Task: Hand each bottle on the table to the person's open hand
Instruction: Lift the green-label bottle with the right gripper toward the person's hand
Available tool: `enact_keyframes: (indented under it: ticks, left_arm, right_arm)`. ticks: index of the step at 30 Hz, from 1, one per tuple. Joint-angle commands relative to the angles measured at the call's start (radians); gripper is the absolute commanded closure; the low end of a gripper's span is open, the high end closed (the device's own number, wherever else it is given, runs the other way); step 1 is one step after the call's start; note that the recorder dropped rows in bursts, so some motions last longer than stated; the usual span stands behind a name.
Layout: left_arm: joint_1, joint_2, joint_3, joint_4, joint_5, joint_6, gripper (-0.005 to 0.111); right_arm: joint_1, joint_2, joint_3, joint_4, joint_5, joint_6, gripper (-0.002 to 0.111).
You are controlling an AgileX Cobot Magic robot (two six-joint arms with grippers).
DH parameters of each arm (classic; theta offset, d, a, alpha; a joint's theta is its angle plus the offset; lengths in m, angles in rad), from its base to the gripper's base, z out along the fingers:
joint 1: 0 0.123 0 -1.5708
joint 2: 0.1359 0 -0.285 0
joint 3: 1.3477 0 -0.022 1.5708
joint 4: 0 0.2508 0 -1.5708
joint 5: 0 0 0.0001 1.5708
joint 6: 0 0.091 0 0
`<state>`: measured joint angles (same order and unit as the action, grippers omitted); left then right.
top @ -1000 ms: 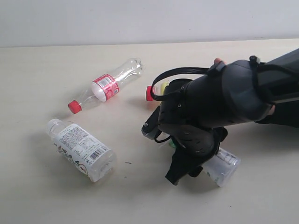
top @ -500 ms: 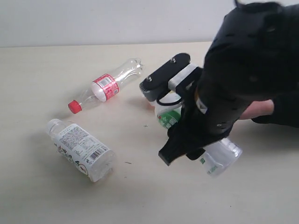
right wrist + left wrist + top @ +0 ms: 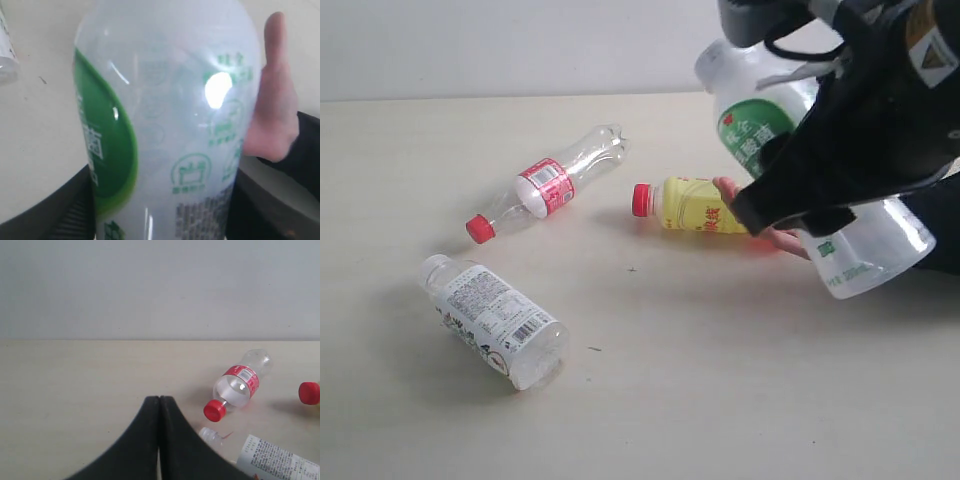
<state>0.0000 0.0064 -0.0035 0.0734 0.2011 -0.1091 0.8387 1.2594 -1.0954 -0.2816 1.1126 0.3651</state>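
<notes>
My right gripper (image 3: 810,195) is shut on a clear white-capped bottle (image 3: 760,120) with a green and white label, held tilted in the air above the person's open hand (image 3: 765,238). In the right wrist view that bottle (image 3: 170,125) fills the frame between my fingers, with the hand (image 3: 272,115) just behind it. The yellow bottle (image 3: 698,206) with a red cap lies by the hand's fingertips. The slim clear bottle (image 3: 545,185) with red cap and label lies at the table's (image 3: 720,400) left. The other white-capped bottle (image 3: 495,320) lies nearer the front. My left gripper (image 3: 159,405) is shut and empty.
A pale wall runs behind the table's far edge. In the left wrist view the slim bottle (image 3: 240,385), the printed-label bottle (image 3: 272,462) and the yellow bottle's red cap (image 3: 309,392) lie to one side of my shut fingers. The person's dark sleeve (image 3: 935,250) rests at the right.
My right gripper has lifted the green-labelled bottle off the table, up and to the right over the hand. The yellow bottle, hidden by the arm before, now shows.
</notes>
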Motion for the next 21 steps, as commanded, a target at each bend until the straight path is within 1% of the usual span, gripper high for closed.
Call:
enact_keyframes:
  ticks: [1,8,12,21]
  left_arm:
    - [0.000,-0.006,0.003,0.003,-0.002,-0.001,0.107]
    - [0.000,-0.006,0.003,0.003,-0.002,-0.001,0.107]
    - [0.000,-0.006,0.003,0.003,-0.002,-0.001,0.107]
    - [0.000,-0.006,0.003,0.003,-0.002,-0.001,0.107]
  right_arm:
    - [-0.098,-0.012,-0.017,0.040,0.029,0.004,0.108]
    - [-0.274,-0.010,-0.017,0.223,-0.010,-0.082,0.108]
    - [-0.346,0.012,-0.017,0.341,-0.029,-0.148,0.108]
    - [-0.427,0.142,-0.017,0.346,-0.029,-0.189,0.108]
